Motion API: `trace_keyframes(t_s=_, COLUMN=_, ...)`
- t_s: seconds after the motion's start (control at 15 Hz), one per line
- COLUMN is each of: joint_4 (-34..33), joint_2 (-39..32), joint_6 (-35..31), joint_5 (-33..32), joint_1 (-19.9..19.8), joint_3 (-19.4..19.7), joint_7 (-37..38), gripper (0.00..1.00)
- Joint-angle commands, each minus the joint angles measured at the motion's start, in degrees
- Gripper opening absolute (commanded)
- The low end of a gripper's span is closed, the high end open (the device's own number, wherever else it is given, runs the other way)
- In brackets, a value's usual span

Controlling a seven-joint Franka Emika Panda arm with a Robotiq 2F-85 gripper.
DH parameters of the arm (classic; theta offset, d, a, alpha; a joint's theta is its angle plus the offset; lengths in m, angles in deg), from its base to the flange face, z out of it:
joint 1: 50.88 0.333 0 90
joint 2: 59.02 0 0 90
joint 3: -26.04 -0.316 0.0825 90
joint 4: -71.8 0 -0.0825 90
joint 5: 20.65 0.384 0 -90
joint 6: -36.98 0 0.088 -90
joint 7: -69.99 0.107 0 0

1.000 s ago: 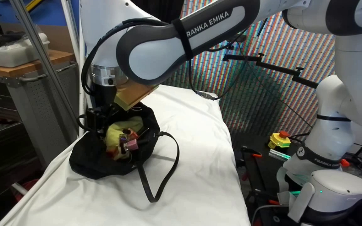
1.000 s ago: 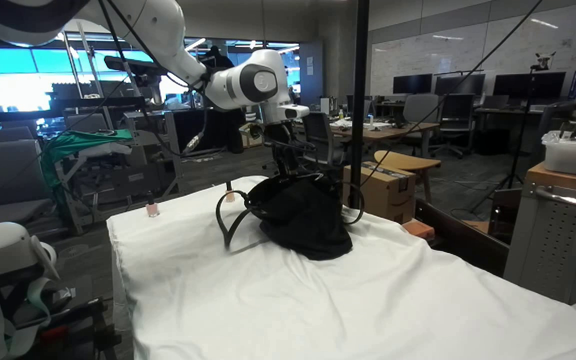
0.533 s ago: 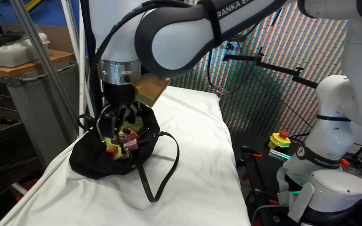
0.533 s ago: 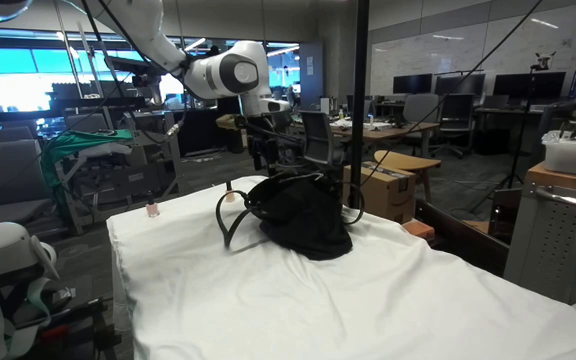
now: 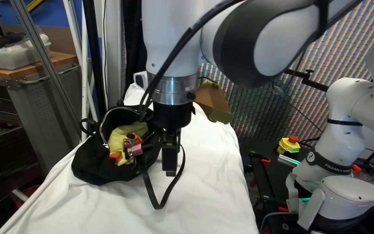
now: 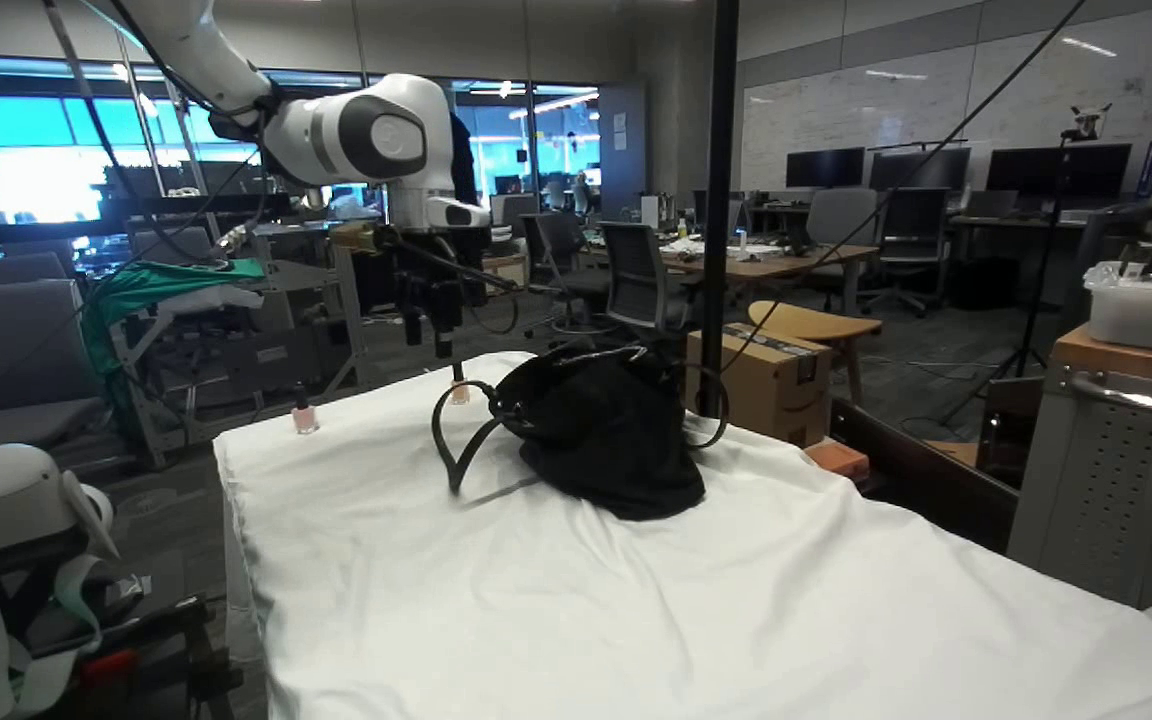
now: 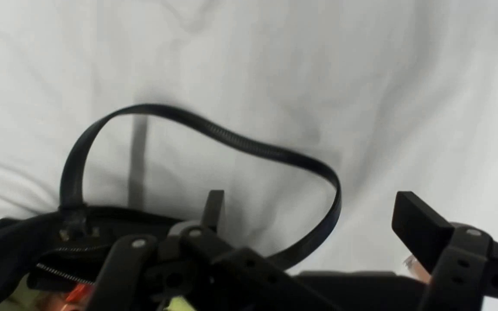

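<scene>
Wrist view: black strap (image 7: 249, 144) loops over rumpled cloth (image 7: 275, 65).

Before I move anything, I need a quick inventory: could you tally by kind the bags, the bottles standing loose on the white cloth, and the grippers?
Black bag: 1, resting on the white cloth
Loose bottles: 2, both with dark caps
Gripper: 1, open
Total: 4, leaving out the overlapping small items in the bag

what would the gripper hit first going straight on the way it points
Likely the black strap, which shows ahead of the open gripper in the wrist view, or the white cloth; depth is unclear.
</scene>
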Motion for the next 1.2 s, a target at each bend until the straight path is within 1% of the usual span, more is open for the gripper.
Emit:
trace_keyframes(t_s=0.0, joint_4=7.12, joint_2=3.54, joint_6=-0.7, joint_5=1.67, joint_1=1.59, joint_3=-2.99, joint_7=-2.04, gripper=1.0)
trace_keyframes(t_s=0.27, joint_4=8.42, joint_2=0.71, joint_6=-0.36, joint_5=1.37, joint_1=4.32, joint_3=-6.46, joint_7=-2.89, gripper=1.0)
trace_keyframes(t_s=0.47, joint_4=7.8, joint_2=-1.47, joint_6=0.33, joint_5=1.45, joint_1=6.08, joint_3=-8.33, joint_7=-4.61, gripper=1.0)
trace_keyframes(t_s=0.73, joint_4=7.2, joint_2=-3.65, joint_6=0.21, joint_5=1.8, joint_1=7.38, joint_3=-9.75, joint_7=-7.93, gripper=1.0)
trace_keyframes(t_s=0.93, joint_4=6.53, joint_2=-4.72, joint_6=0.01, joint_5=2.96, joint_1=7.44, joint_3=-10.7, joint_7=-10.93, gripper=1.0)
trace_keyframes(t_s=1.13, joint_4=6.05, joint_2=-5.92, joint_6=-1.21, joint_5=3.2, joint_1=7.96, joint_3=-11.07, joint_7=-11.74, gripper=1.0)
